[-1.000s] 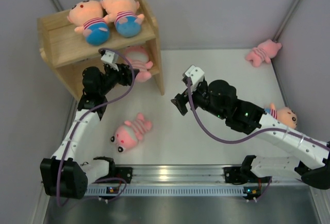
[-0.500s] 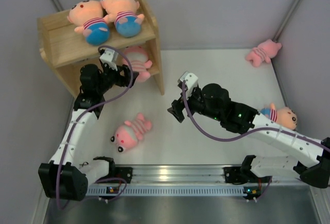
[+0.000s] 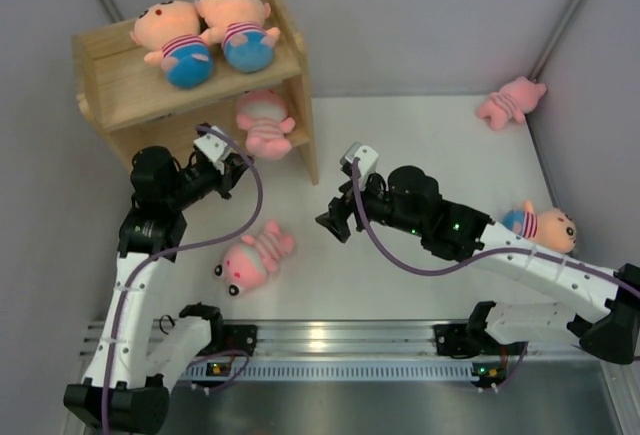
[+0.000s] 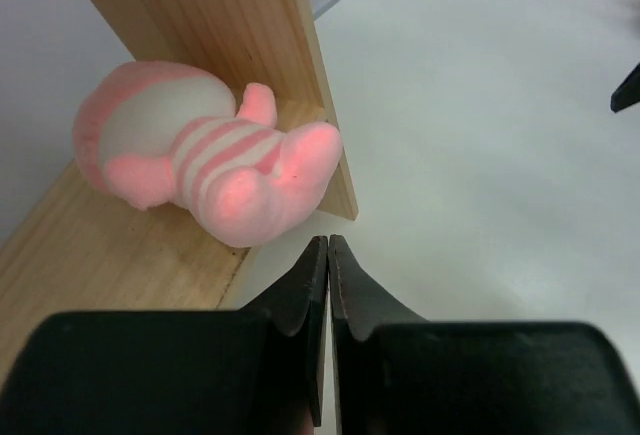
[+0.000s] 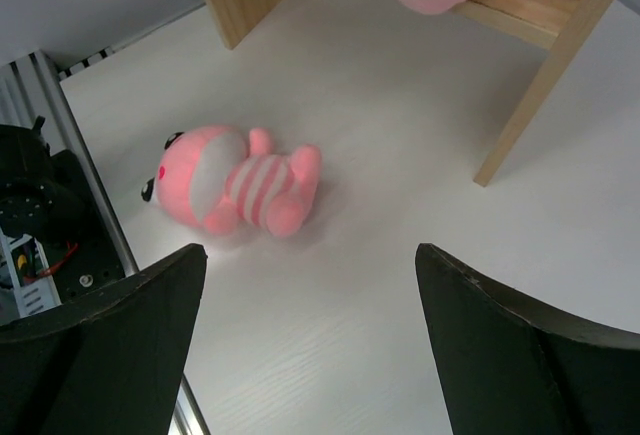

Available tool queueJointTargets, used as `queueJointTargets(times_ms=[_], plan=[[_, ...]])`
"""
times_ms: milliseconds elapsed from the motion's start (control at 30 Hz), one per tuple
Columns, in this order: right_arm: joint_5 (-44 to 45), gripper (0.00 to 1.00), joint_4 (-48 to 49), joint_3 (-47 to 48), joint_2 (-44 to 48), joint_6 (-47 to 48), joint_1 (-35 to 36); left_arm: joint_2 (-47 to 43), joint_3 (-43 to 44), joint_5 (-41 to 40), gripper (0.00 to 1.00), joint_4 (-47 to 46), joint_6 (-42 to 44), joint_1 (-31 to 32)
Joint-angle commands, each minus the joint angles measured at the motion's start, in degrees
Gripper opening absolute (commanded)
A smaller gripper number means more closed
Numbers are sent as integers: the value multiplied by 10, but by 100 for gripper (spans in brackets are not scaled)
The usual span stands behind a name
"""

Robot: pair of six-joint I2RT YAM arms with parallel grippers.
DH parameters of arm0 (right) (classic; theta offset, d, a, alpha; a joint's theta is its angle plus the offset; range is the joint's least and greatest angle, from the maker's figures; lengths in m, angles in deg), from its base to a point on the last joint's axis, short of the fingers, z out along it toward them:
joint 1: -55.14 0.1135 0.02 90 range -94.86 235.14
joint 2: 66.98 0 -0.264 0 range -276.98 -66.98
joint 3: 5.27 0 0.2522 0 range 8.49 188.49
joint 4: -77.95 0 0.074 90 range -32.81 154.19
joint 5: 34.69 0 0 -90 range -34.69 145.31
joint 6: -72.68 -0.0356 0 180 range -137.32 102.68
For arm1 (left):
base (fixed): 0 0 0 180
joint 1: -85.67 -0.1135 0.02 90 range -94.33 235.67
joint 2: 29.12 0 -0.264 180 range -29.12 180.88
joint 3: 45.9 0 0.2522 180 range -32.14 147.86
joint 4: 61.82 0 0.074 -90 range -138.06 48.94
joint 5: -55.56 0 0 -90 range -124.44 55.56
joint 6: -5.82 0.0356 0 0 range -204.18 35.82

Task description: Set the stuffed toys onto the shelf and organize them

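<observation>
The wooden shelf [image 3: 115, 90] stands at the back left. Two peach dolls [image 3: 172, 33] [image 3: 236, 21] lie on its top tier. A pink pig [image 3: 262, 123] lies on the lower tier, against the side panel [image 4: 300, 75]. My left gripper [image 3: 228, 170] is shut and empty just in front of that pig [image 4: 200, 160]. A second pig [image 3: 252, 255] lies on the table. My right gripper [image 3: 335, 220] hangs open to its right, with the pig [image 5: 235, 180] beyond its fingertips. A third pig [image 3: 510, 100] lies at the far right, and a doll [image 3: 548, 225] lies by the right arm.
Grey walls close in the table on the left, back and right. A metal rail [image 3: 330, 335] with both arm bases runs along the near edge. The shelf's right leg [image 5: 540, 85] stands ahead of my right gripper.
My left gripper let go of the pig on the lower tier, drew back towards the near left and shut. My right gripper moved left and nearer, towards the pig on the table.
</observation>
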Motion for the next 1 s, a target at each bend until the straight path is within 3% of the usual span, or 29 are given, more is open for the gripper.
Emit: queueJointTargets(times_ms=[0, 133, 167, 267, 567, 967], plan=[[-9, 86, 41, -10, -2, -8, -4, 34, 27, 24, 5, 92, 115, 5], [-1, 85, 39, -10, -11, -6, -6, 134, 109, -48, 0, 206, 195, 55], [2, 85, 38, -10, -12, -6, -6, 160, 128, -118, 0, 225, 210, 115], [5, 86, 34, -8, -20, -4, -8, 173, 137, -141, 0, 216, 216, 201], [38, 86, 19, 1, -21, 6, -11, 218, 146, -256, 0, 138, 220, 202], [46, 85, 11, 0, -7, 8, -13, 287, 178, -291, 0, 63, 237, 196]])
